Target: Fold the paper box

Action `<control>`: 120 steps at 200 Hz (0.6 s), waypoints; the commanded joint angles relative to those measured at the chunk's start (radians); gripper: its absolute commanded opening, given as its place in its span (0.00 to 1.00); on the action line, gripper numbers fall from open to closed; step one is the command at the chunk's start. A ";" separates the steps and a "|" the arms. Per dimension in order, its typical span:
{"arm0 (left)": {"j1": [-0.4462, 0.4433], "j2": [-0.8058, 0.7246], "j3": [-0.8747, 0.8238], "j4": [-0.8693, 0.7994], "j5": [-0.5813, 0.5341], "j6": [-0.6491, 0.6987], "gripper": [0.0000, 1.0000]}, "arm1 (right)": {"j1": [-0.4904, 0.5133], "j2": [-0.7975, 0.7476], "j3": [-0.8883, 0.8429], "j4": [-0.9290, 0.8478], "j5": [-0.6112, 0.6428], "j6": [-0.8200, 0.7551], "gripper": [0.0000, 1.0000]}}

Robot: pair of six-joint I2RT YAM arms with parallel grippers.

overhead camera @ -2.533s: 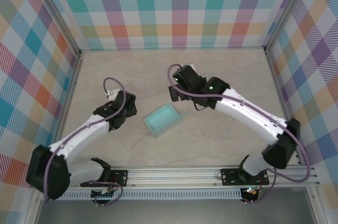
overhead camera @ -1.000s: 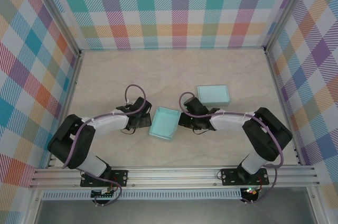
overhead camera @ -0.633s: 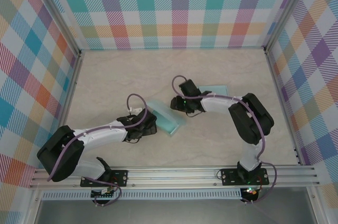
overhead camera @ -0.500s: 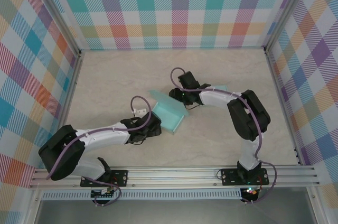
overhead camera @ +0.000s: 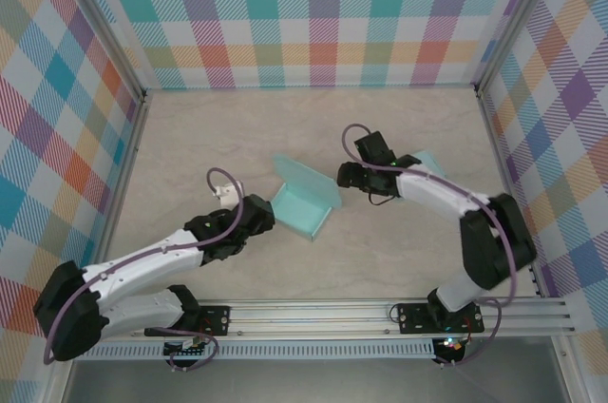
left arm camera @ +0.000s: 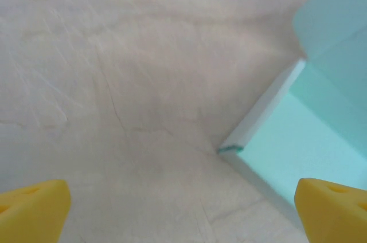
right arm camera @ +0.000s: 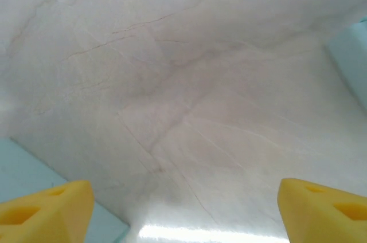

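Observation:
The teal paper box [overhead camera: 302, 203] lies open at the table's middle, its far flap [overhead camera: 306, 176] raised. Its left corner [left arm camera: 230, 149] and pale inside [left arm camera: 298, 140] show at the right of the left wrist view. My left gripper [overhead camera: 255, 217] sits just left of the box, open, with nothing between its yellow fingertips [left arm camera: 31, 211]. My right gripper [overhead camera: 348, 176] stands open just right of the raised flap, also with nothing in it. In the right wrist view [right arm camera: 183, 214], a teal edge of the box [right arm camera: 34, 169] shows at lower left.
A second flat teal piece [overhead camera: 427, 164] lies behind the right forearm; its edge [right arm camera: 352, 59] shows at the right of the right wrist view. Plaid walls enclose the beige table [overhead camera: 237, 127]. The rail with both arm bases [overhead camera: 313, 313] runs along the near edge.
The left gripper has moved a little right, toward the box; the right one has drawn back to the right off the flap. The box lies at about the same spot, its flap still up.

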 commanded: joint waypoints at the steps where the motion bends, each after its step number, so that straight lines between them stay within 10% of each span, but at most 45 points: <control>1: 0.087 -0.048 -0.005 0.096 0.094 0.159 1.00 | 0.008 -0.143 -0.094 -0.072 0.071 0.011 0.95; 67: 0.383 0.021 0.001 0.473 0.600 0.756 0.96 | 0.073 -0.538 -0.312 0.009 -0.062 -0.033 0.92; 120: 0.476 0.217 0.073 0.555 0.901 1.061 0.90 | 0.211 -0.534 -0.322 0.094 -0.051 -0.100 0.81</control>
